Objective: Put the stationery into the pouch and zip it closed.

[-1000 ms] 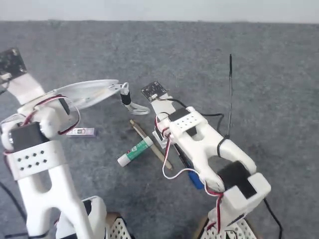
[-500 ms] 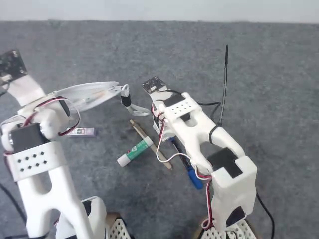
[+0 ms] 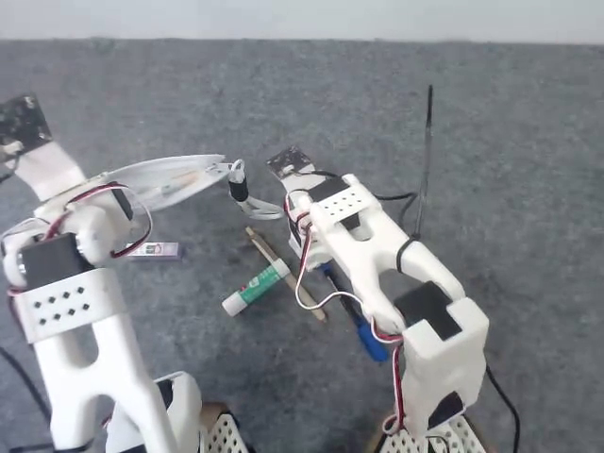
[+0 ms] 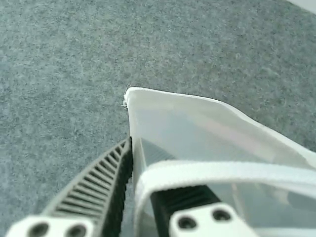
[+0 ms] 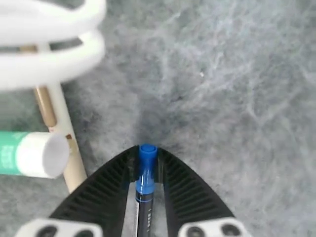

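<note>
Right gripper (image 5: 146,150) is clamped on the blue pen (image 5: 146,170), low over the grey carpet (image 3: 510,189), just beside the glue stick (image 3: 257,286) and wooden pencil (image 3: 267,250). Left gripper (image 4: 132,144) pinches the pouch (image 4: 197,128) by its edge, holding it up. Pen, glue and pencil all yet to go in, and zipping comes after!

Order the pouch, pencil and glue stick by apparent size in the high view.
1. pouch
2. pencil, long but thin
3. glue stick, shorter but thicker, so it and the pencil are close.
</note>
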You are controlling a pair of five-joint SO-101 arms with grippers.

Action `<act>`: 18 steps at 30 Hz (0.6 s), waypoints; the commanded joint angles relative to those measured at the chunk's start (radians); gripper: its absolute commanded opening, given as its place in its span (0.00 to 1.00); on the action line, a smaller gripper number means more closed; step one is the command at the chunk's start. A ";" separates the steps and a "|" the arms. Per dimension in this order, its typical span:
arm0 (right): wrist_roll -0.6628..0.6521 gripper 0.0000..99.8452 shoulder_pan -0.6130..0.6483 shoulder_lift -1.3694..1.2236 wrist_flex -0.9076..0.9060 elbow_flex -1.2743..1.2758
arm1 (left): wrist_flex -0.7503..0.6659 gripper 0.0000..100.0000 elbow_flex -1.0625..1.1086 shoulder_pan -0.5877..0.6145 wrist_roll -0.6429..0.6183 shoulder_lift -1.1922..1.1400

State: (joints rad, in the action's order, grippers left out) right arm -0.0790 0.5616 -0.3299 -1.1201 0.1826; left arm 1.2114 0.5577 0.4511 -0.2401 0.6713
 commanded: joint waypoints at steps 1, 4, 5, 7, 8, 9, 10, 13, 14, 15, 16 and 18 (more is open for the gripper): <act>-0.002 0.01 -0.013 0.105 -0.013 0.002 | -0.006 0.01 -0.001 0.003 0.014 0.008; 0.002 0.01 -0.005 0.143 -0.012 0.026 | -0.006 0.01 -0.001 0.003 0.014 0.008; 0.002 0.01 -0.004 0.162 -0.012 0.035 | -0.006 0.01 -0.001 0.003 0.014 0.008; 0.002 0.01 -0.004 0.205 -0.012 0.049 | -0.006 0.01 -0.001 0.003 0.014 0.008; 0.002 0.01 -0.004 0.226 -0.012 0.055 | -0.006 0.01 -0.001 0.003 0.014 0.008; 0.002 0.01 -0.004 0.248 -0.012 0.063 | -0.006 0.01 -0.001 0.003 0.014 0.008; 0.002 0.01 -0.004 0.271 -0.012 0.071 | -0.006 0.01 -0.001 0.003 0.014 0.008; 0.002 0.01 -0.002 0.338 -0.012 0.100 | -0.006 0.01 -0.001 0.003 0.014 0.008; 0.002 0.01 0.001 0.363 -0.012 0.112 | -0.006 0.01 -0.001 0.003 0.014 0.008; 0.002 0.01 0.010 0.387 -0.012 0.123 | -0.006 0.01 -0.001 0.003 0.014 0.008; 0.002 0.01 0.019 0.414 -0.012 0.138 | -0.006 0.01 -0.001 0.003 0.014 0.008; 0.002 0.01 0.044 0.467 -0.012 0.172 | -0.006 0.01 -0.001 0.003 0.014 0.008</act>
State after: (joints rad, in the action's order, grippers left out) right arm -0.0790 0.5723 0.0199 -1.1293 0.3406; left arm 1.2114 0.5577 0.4511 -0.2401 0.6697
